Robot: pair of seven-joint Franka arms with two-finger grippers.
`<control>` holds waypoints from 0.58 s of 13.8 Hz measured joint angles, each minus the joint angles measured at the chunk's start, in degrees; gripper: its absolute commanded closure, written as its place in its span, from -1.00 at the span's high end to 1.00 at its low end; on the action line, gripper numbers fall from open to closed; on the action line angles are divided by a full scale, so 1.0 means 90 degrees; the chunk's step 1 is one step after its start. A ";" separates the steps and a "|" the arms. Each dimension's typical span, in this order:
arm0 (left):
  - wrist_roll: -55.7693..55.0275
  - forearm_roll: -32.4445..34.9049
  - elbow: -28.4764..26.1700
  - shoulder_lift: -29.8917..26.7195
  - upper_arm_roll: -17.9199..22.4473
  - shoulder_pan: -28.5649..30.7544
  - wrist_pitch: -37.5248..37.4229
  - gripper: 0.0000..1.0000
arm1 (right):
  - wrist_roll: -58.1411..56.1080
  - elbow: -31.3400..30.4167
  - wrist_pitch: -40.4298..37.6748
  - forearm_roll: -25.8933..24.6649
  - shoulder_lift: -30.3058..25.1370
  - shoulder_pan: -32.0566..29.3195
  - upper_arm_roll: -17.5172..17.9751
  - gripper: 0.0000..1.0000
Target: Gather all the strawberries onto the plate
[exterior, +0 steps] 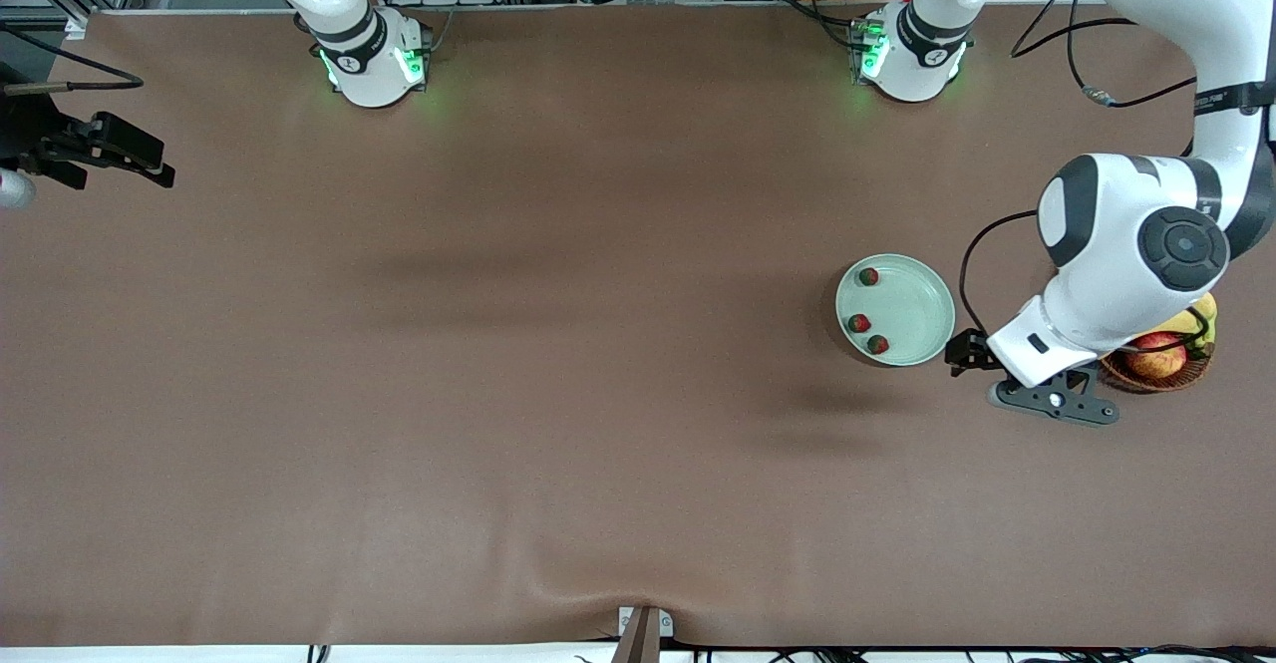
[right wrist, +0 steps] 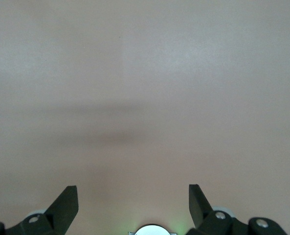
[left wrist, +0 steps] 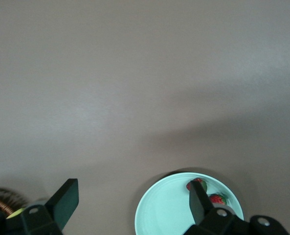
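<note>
Strawberries point(exterior: 869, 276) are all lying inside the plate point(exterior: 922, 289): three red berries spaced along the part of its floor that faces the right arm's end of the table, one of them nearest the front camera by the rim. I am seeing no berry left out on the brown table point(exterior: 498, 394), so I am judging the collecting as finished.

I am holding my left hand point(exterior: 965, 352) just beside the plate's rim, on the side toward the left arm's end of the table, between the plate and the wicker basket point(exterior: 1156, 376) of fruit. Its fingers are spread wide and gripping nothing; in the left wrist view the plate is showing past one fingertip point(left wrist: 196, 193), with two berries peeking out beside it.

So the plate is lying a short way off from my left hand toward the right arm's end, and any coming move is turning on that: I am judging that pulling up and away is all that is called for.

My right hand point(exterior: 95, 150) is waiting well apart at the right arm's end of the table, fingers likewise spread and empty
</note>
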 measured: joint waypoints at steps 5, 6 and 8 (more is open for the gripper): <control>0.0321 -0.0003 0.0348 -0.0656 -0.0503 0.0622 -0.0974 1.00 | 0.0000 -0.0004 0.0000 0.0000 0.0004 0.0000 0.0001 1.00; 0.0244 -0.0004 0.0390 -0.0984 -0.0647 0.0588 -0.1321 1.00 | 0.0000 -0.0006 0.0000 0.0000 0.0005 0.0000 0.0000 1.00; 0.0001 -0.0004 0.0401 -0.1718 -0.0975 0.0555 -0.2063 1.00 | 0.0000 -0.0008 0.0000 0.0000 0.0006 0.0000 -0.0001 1.00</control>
